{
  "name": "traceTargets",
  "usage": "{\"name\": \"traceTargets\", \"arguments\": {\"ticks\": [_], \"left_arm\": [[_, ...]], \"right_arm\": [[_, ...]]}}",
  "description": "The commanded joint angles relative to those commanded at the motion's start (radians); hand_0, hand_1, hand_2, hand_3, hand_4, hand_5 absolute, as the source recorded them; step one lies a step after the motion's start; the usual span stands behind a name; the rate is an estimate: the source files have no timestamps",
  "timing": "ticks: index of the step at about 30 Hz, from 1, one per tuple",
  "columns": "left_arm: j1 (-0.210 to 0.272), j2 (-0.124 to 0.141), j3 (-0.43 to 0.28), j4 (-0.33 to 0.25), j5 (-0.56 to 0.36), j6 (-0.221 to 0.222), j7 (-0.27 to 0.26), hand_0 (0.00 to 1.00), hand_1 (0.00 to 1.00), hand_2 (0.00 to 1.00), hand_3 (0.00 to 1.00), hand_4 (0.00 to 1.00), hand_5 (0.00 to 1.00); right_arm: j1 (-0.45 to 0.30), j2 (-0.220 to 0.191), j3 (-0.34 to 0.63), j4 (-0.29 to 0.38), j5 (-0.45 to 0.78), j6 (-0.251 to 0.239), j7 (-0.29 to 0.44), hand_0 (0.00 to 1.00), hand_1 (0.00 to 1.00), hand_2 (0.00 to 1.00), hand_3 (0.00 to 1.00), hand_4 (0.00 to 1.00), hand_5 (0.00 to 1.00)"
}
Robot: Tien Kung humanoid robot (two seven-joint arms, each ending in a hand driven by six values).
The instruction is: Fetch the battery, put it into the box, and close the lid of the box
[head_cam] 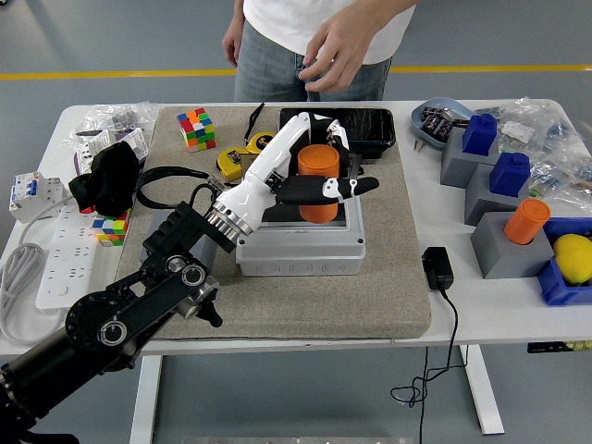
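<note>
White desk (481,314) carries a grey mat (388,277) at its middle, where the open grey box (301,245) sits. Over the box, the left hand (310,176) wraps its fingers around the orange battery (318,180). Beyond the desk's far edge, a person's hand (338,51) hangs.

A single head view looks from high on the robot's side, facing forward and down across the white counter (481,314). The counter's near edge runs along the lower part of the picture, with its legs and the floor below it; the far edge lies near the top, where a person (319,42) stands cut off at the chest. The counter spans nearly the full width, seen from moderate range.
</note>
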Motion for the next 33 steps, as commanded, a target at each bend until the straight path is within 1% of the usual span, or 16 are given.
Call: {"name": "traceTargets", "arguments": {"ticks": [4,6,8,12,16,18,21,24,27,33], "left_arm": [[-0.030,-0.012,0.069,0.064,-0.029,-0.011,0.002,0.022,0.002,0.028,0.002,0.998,0.186],[-0.037,-0.016,0.087,0.088,-0.037,-0.011,-0.001,0.020,0.002,0.024,0.002,0.998,0.185],[-0.046,-0.020,0.095,0.114,-0.024,-0.007,-0.004,0.020,0.002,0.024,0.002,0.998,0.185],[-0.067,-0.030,0.095,0.177,0.057,0.011,-0.013,0.020,0.002,0.024,0.002,0.998,0.188],[-0.085,-0.044,0.104,0.245,0.100,0.022,-0.019,0.020,0.002,0.024,0.002,0.998,0.188],[-0.089,-0.049,0.105,0.262,0.116,0.027,-0.021,0.020,0.002,0.024,0.002,0.998,0.189],[-0.097,-0.062,0.103,0.294,0.177,0.051,-0.029,0.020,0.002,0.024,0.002,0.998,0.189],[-0.103,-0.062,0.090,0.326,0.247,0.072,-0.040,0.019,0.002,0.024,0.002,0.998,0.197],[-0.108,-0.062,0.078,0.345,0.303,0.086,-0.047,0.019,0.002,0.024,0.002,0.998,0.197],[-0.122,-0.062,0.058,0.391,0.459,0.133,-0.066,0.021,0.002,0.024,0.002,0.998,0.200]], "right_arm": [[0.002,-0.002,-0.011,0.001,0.006,-0.002,0.000,0.801,0.747,0.733,0.781,0.998,0.998],[0.002,-0.003,-0.014,0.001,0.008,-0.003,0.000,0.801,0.747,0.733,0.780,0.998,0.998],[0.002,-0.004,-0.016,0.001,0.009,-0.003,-0.001,0.801,0.747,0.733,0.780,0.998,0.998],[0.002,-0.005,-0.015,0.000,0.007,-0.003,-0.002,0.801,0.747,0.733,0.780,0.998,0.998],[0.004,-0.006,-0.018,0.001,0.009,-0.006,-0.003,0.801,0.747,0.733,0.780,0.998,0.998],[0.005,-0.006,-0.019,0.002,0.010,-0.007,-0.002,0.801,0.747,0.733,0.781,0.998,0.998],[0.006,-0.007,-0.019,0.002,0.011,-0.008,-0.002,0.801,0.747,0.733,0.781,0.998,0.998],[0.005,-0.006,-0.019,0.002,0.011,-0.007,-0.002,0.801,0.747,0.733,0.781,0.998,0.998],[0.006,-0.005,-0.020,0.001,0.010,-0.006,-0.002,0.801,0.747,0.733,0.781,0.998,0.998],[0.008,-0.006,-0.020,0.002,0.011,-0.006,-0.001,0.801,0.747,0.733,0.781,0.998,0.998]]}}
